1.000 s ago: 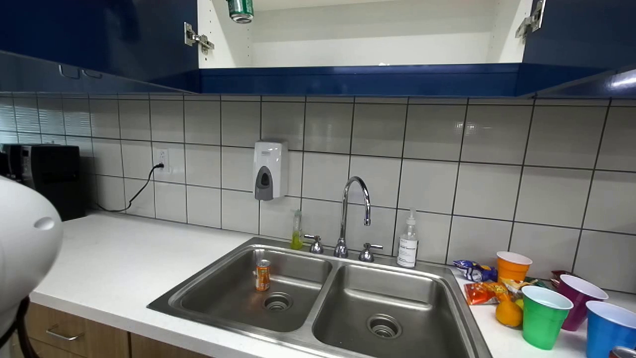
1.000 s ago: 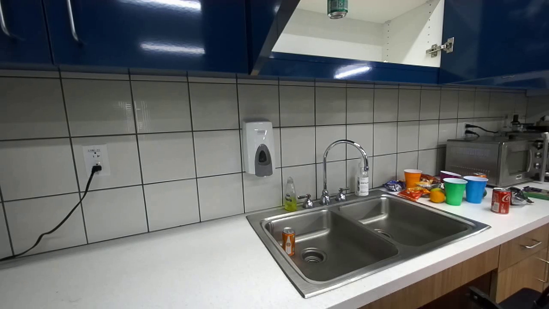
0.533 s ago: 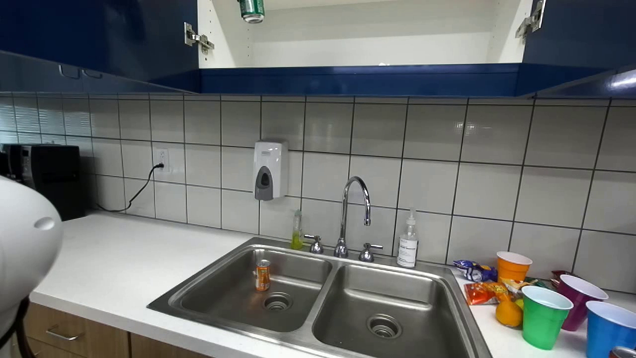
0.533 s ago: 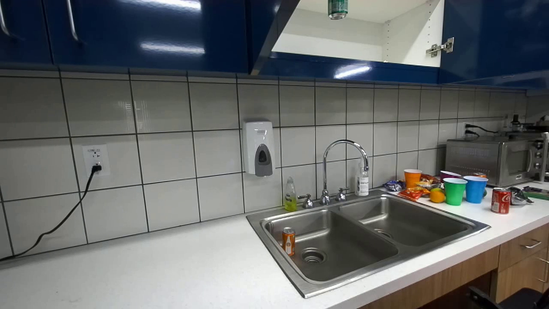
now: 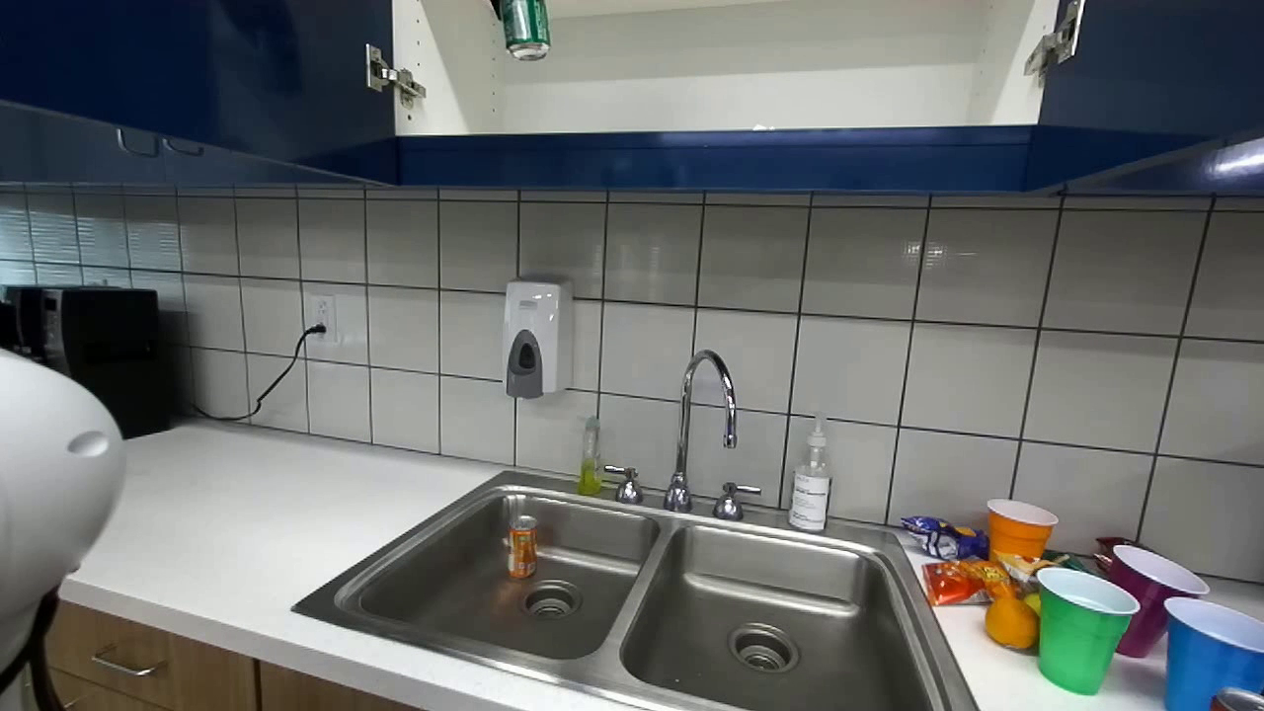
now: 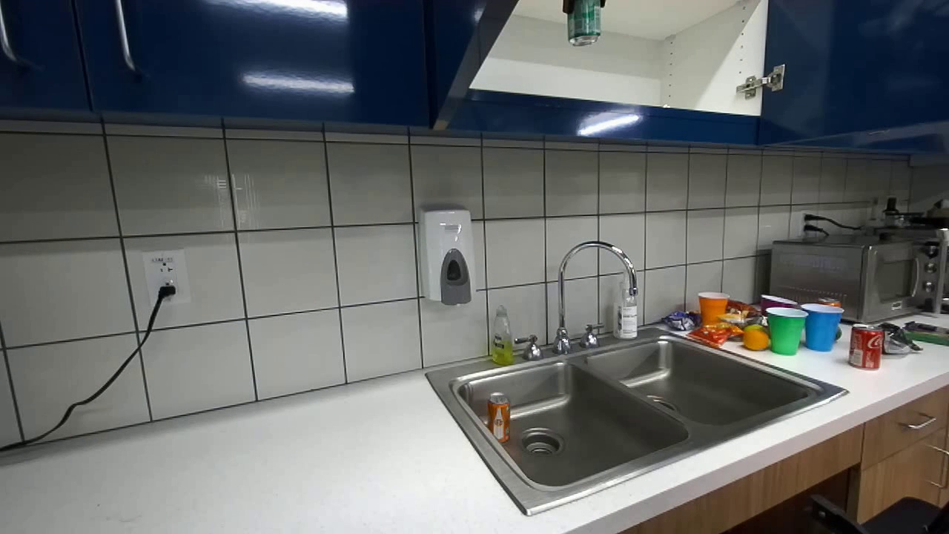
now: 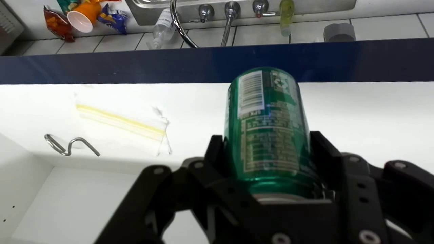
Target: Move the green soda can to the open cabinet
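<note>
Toward six o'clock in the wrist view, the tool holds the green soda can, clasping it from three and nine. Whether it hangs before or inside the open cabinet, I cannot tell. Placing it well likely means carrying it inward, toward the wrist view's six, past the blue lip at twelve, then lowering it plumb and releasing once seated. Both exterior views suggest more side room toward three; the wrist view shows a bent wire and yellow strip at nine.
</note>
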Tool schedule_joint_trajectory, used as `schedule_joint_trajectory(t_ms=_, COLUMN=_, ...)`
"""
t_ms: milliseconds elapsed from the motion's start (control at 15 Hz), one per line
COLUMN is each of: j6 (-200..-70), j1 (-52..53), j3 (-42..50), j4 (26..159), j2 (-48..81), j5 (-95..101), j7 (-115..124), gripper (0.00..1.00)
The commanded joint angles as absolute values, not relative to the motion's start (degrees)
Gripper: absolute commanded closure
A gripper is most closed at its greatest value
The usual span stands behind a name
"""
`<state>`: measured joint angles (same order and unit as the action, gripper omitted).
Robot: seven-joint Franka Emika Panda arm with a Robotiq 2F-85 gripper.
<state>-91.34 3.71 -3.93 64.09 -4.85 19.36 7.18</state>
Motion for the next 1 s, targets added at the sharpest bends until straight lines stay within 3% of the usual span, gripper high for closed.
schedule_joint_trajectory(t_ms=0, j6=-91.27, j1=3.46, j3=-3.62, j4=60.12, j2=-2.24, j5=20.67, j7=5.52, gripper=0.6)
schedule_joint_trajectory(t_ms=933, j6=-93.57, j1=3.46, j3=-1.25, j4=57.49, j2=2.54, j5=20.37, j7=5.62, gripper=0.6)
